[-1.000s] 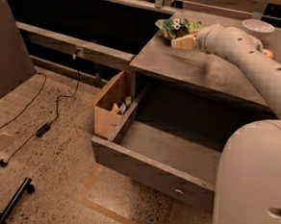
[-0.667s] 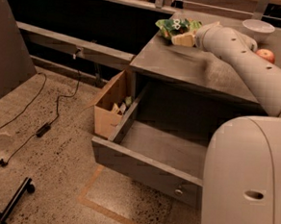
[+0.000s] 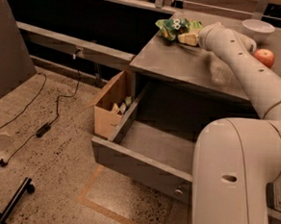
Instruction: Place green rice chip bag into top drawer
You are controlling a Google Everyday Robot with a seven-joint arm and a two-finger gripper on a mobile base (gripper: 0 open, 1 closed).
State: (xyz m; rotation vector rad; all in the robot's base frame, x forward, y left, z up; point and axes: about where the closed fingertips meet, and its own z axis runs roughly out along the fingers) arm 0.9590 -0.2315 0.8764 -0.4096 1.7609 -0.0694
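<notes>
The gripper (image 3: 189, 39) sits at the far end of the grey table (image 3: 182, 66), up against the green rice chip bag (image 3: 173, 27); whether it is spread or pinching cannot be told. The bag, crinkled glossy green with round white lettering, lies just left of the gripper. The top drawer (image 3: 137, 163) stands open well below it, and the red apple (image 3: 264, 58) is to its right

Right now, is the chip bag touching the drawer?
Apart. The camera view shows the chip bag lying on the tabletop beside the gripper, well above the open drawer.
</notes>
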